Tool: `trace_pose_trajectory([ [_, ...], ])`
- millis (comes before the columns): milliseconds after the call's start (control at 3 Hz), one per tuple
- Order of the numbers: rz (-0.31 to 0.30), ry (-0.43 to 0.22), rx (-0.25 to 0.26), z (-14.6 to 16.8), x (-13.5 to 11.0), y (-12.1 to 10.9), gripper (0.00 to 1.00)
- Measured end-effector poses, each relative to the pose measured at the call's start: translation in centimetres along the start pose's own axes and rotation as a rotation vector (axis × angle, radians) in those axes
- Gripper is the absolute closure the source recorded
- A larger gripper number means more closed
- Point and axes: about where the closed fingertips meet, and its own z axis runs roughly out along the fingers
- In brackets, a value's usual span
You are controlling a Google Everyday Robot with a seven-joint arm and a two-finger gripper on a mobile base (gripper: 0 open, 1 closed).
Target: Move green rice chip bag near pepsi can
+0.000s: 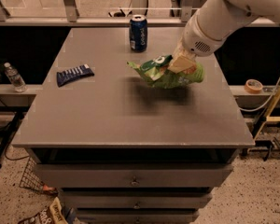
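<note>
Green rice chip bag (164, 73), the crinkly light-green pouch with a dark-green label, hangs clear of the grey table (130, 120), its shadow on the top beneath it. You have the gripper (182, 64) pinched tight on the bag's right end. The dark-blue upright pepsi can (138, 32) stands at about 11 o'clock from the bag, near but apart. A flat dark-blue striped packet (74, 73) lies at 9 o'clock.

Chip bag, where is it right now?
In the camera view the chip bag is lifted just off the table, right of its middle. The gripper holds it, in front and to the right of the can.
</note>
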Motion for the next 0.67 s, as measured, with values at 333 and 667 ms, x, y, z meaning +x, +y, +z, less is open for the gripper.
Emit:
trace_pose_trajectory([
  [333, 0.000, 0.000, 0.000, 0.00, 0.00, 0.00, 1.00],
  [667, 0.005, -0.003, 0.019, 0.37, -0.09, -0.16, 1.00],
])
